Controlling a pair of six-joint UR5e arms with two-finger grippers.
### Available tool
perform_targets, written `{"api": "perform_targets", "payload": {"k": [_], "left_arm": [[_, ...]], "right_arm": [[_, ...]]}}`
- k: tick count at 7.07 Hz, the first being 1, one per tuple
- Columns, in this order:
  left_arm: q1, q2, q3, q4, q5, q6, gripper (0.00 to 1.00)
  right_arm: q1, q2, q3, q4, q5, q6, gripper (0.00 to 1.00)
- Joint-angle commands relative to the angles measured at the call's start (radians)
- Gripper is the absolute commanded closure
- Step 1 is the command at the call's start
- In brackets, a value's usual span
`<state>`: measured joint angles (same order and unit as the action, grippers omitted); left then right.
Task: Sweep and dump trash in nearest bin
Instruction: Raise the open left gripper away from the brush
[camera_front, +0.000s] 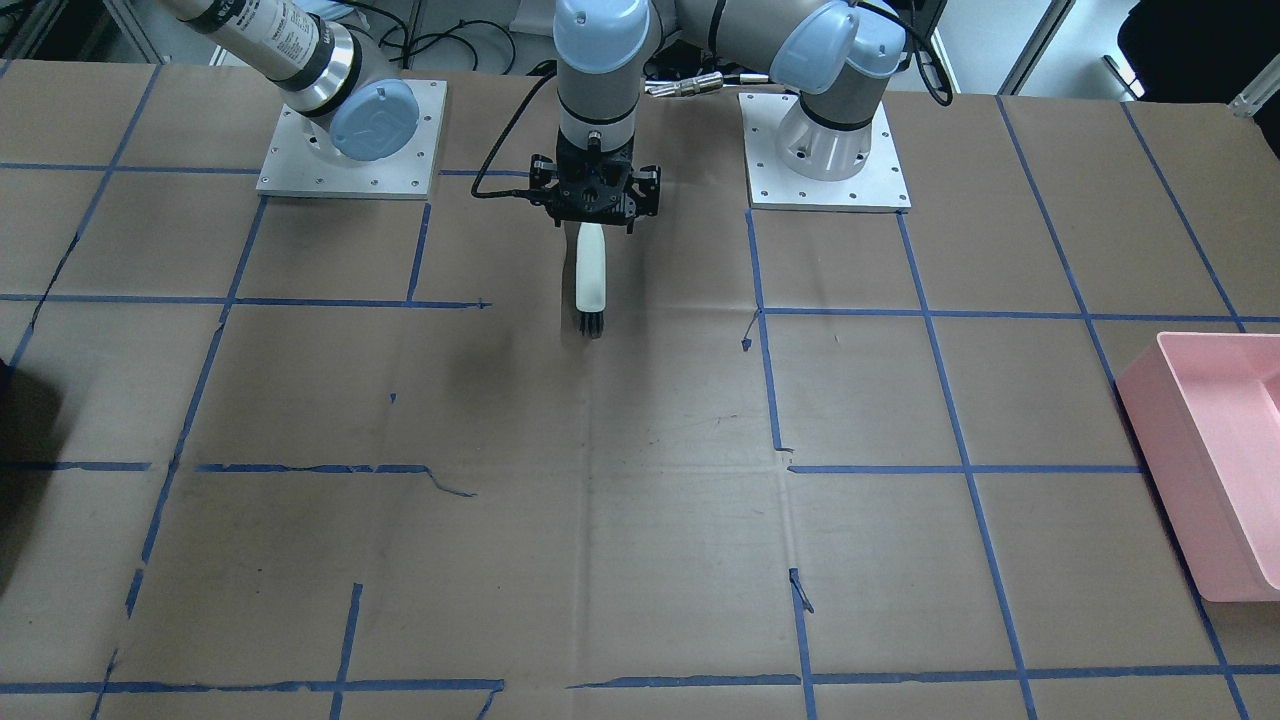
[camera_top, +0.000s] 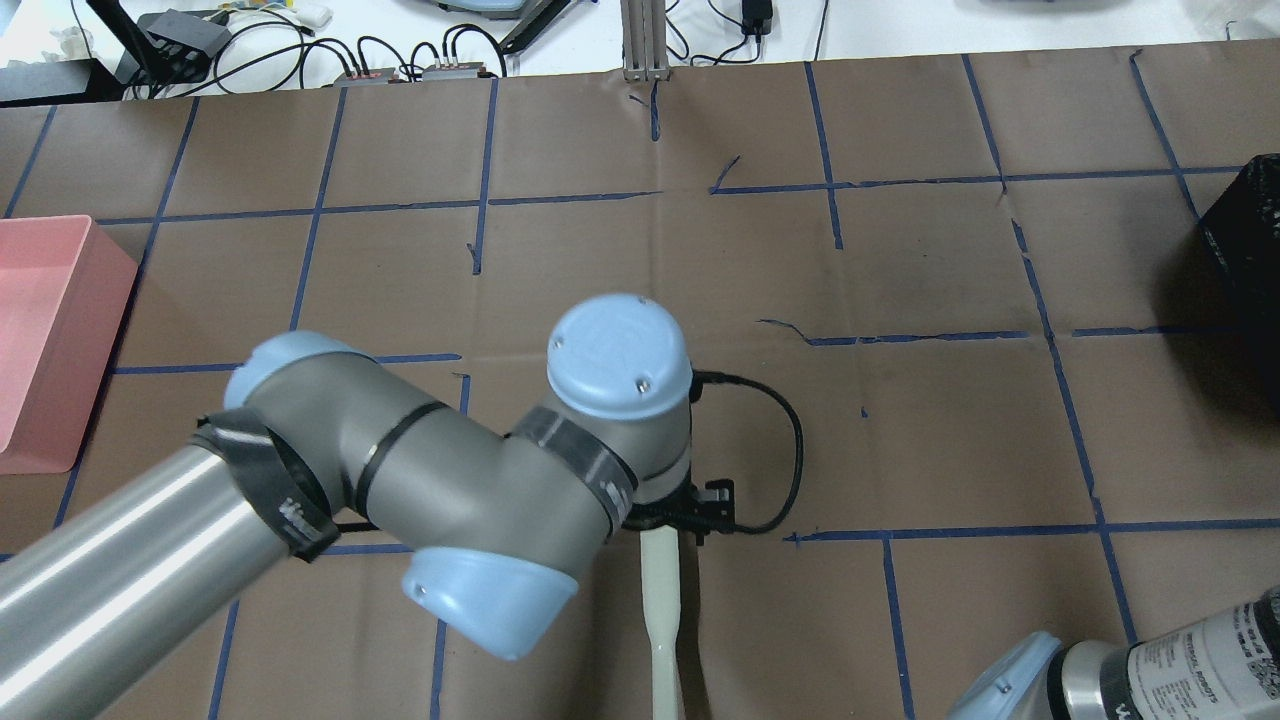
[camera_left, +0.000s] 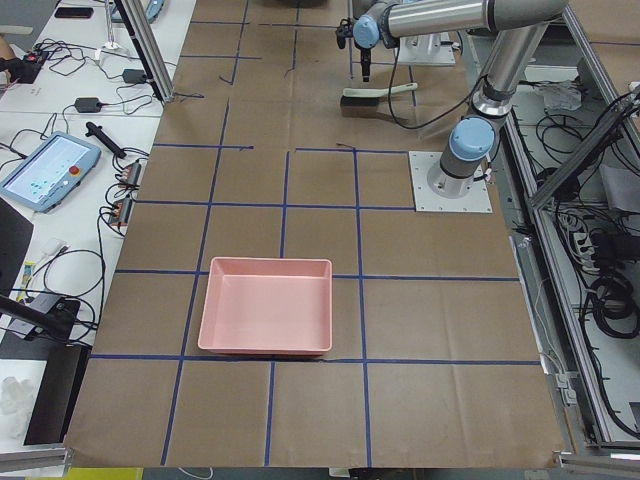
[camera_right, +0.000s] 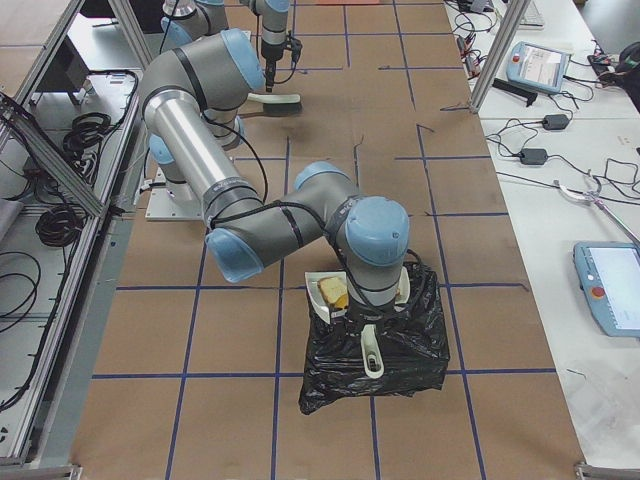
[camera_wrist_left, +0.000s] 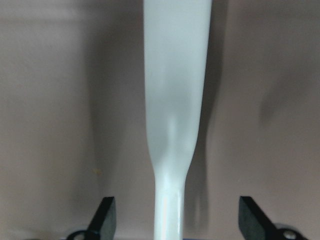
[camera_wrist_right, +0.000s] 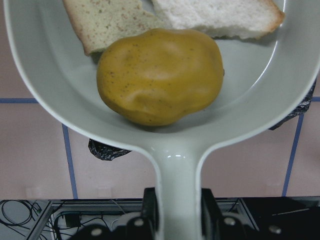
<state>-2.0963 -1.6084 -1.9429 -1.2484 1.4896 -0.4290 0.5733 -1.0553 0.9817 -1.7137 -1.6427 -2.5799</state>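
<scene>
My right gripper is shut on the handle of a white dustpan. The pan holds the yellow potato-like lump and two pieces of white bread with brown crust. In the exterior right view the dustpan hangs above the black bag bin. My left gripper is open, its fingers wide apart on either side of the white brush handle. The brush lies on the table, bristles pointing away from the robot, with the left gripper right above its head end.
A pink bin stands at the table's end on my left side; it also shows in the overhead view. The black bin sits at the table's right end. Brown paper with blue tape lines covers the table.
</scene>
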Motion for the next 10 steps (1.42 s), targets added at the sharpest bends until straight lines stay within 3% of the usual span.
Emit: {"api": "perform_targets", "payload": {"k": [1, 2, 4, 6, 8, 9, 10], "left_arm": [[0.173, 0.051, 0.128, -0.154, 0.006, 0.235, 0.08], [0.267, 0.08, 0.166, -0.181, 0.018, 0.38, 0.05], [0.349, 0.111, 0.25, -0.248, 0.154, 0.455, 0.06], [0.435, 0.111, 0.295, -0.295, 0.146, 0.458, 0.07], [0.45, 0.108, 0.277, -0.286, 0.136, 0.46, 0.07], [0.461, 0.11, 0.278, -0.284, 0.074, 0.46, 0.07], [0.458, 0.111, 0.277, -0.284, 0.071, 0.46, 0.06]], "right_arm": [[0.003, -0.055, 0.116, -0.139, -0.035, 0.024, 1.0], [0.003, -0.081, 0.185, -0.25, -0.039, 0.027, 1.0], [0.007, -0.089, 0.267, -0.396, -0.054, 0.081, 1.0], [0.028, -0.085, 0.276, -0.417, -0.06, 0.153, 1.0], [0.04, -0.081, 0.278, -0.417, -0.115, 0.199, 1.0], [0.054, -0.069, 0.276, -0.419, -0.185, 0.225, 1.0], [0.06, -0.068, 0.276, -0.417, -0.193, 0.222, 1.0]]}}
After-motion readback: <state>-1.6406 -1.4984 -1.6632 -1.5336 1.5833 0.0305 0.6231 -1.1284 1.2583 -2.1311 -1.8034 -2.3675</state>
